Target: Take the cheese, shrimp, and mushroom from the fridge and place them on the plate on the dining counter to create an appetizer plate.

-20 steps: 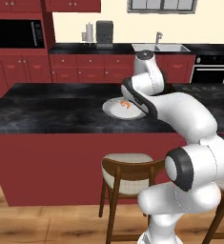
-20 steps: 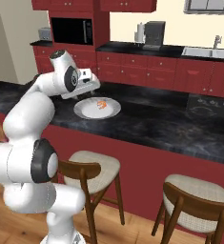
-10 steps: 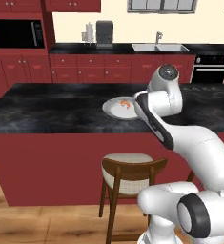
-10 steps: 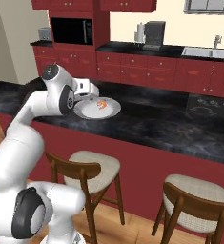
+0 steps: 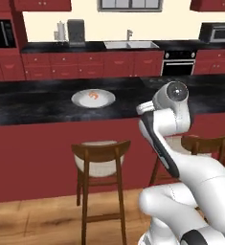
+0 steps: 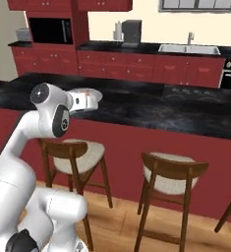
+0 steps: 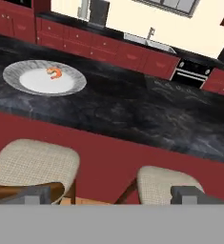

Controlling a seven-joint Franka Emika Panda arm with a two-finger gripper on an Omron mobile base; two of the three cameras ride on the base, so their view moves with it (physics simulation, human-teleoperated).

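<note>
the shrimp [image 7: 54, 73] lies on the plate [image 7: 23, 81], dining counter [image 7: 132, 114].

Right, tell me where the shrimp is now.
The shrimp lies on the plate on the dining counter, at the upper left of the hand view; in the left base view it sits left of centre, above a stool.

The arm has swung back off the table, away from the plate [image 5: 93, 98] where the shrimp [image 5: 92, 95] lies, and the base has moved, shifting both base views sideways.
</note>
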